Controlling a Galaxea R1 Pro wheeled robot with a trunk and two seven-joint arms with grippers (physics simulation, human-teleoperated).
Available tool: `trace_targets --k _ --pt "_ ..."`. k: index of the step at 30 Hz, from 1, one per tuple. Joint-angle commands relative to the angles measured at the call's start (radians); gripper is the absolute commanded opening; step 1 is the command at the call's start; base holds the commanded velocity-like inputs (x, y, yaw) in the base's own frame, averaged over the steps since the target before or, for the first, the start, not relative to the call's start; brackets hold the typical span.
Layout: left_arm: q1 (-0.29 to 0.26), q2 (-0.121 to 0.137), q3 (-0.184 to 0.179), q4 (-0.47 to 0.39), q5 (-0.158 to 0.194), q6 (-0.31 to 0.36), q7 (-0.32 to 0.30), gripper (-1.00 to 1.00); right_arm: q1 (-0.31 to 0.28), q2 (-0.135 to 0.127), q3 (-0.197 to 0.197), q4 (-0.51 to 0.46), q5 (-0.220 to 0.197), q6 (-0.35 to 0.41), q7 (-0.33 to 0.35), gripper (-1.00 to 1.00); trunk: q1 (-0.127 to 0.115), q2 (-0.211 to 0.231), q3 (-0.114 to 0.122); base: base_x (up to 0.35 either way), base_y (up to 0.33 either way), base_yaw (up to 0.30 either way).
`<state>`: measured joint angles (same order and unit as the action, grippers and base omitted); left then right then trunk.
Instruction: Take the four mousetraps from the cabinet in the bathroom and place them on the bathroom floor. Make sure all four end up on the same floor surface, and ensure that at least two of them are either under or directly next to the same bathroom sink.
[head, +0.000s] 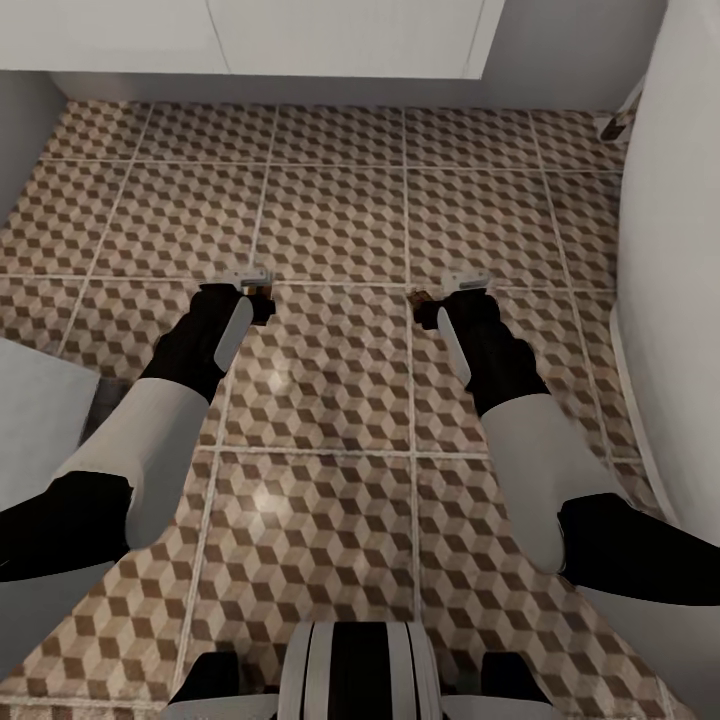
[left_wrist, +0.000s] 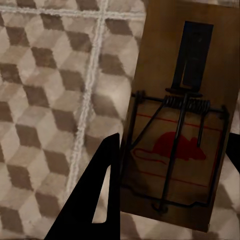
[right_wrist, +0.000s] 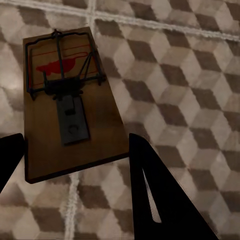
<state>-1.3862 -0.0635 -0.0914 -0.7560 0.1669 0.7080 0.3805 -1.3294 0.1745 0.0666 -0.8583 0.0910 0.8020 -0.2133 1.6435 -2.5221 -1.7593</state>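
— Looking down from the head camera, what do you make out?

— Both arms reach forward over the bathroom floor (head: 330, 220), the cube-patterned tile with pale grout. The left pincer (head: 258, 290) and the right pincer (head: 425, 300) each carry something small and brown at the tip, too small there to read.

— And up close?

— In the left wrist view, a mousetrap (left_wrist: 182, 125) sits between the fingers (left_wrist: 102, 200): a tan board with a dark wire spring, a dark metal plate and a red mouse print. The left pincer is clamped on it. It hangs above the tile; I cannot tell whether it touches the floor.

— The right side?

— Much the same. A second mousetrap (right_wrist: 70, 105) lies between the two dark fingers (right_wrist: 160, 195) of the right pincer, which grips the end of the board. Its red print faces the camera.

— Anything around them?

— A white cabinet front (head: 340, 35) runs along the far wall, and a white curved body (head: 670, 300) stands at the robot's right.
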Motion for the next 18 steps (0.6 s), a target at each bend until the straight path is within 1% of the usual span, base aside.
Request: trace_targets --k 1,13,18 --pt "0.0 0.001 -0.004 -0.001 0.007 0.004 0.012 -1.0 -0.001 0.0 0.002 -0.001 0.007 0.006 -0.003 -1.0 0.0 -0.001 -0.006 0.0 0.0 0.0" --pt "0.0 0.001 -0.003 -0.002 0.007 0.004 0.012 -1.0 -0.001 0.0 0.002 -0.001 0.007 0.006 -0.003 -1.0 0.006 -0.003 -0.072 0.0 0.0 0.0" --pt "0.0 0.001 -0.004 -0.002 0.006 0.004 0.012 -1.0 -0.001 0.0 0.002 -0.001 0.007 0.006 -0.003 -1.0 0.008 -0.004 -0.073 0.0 0.0 0.0"
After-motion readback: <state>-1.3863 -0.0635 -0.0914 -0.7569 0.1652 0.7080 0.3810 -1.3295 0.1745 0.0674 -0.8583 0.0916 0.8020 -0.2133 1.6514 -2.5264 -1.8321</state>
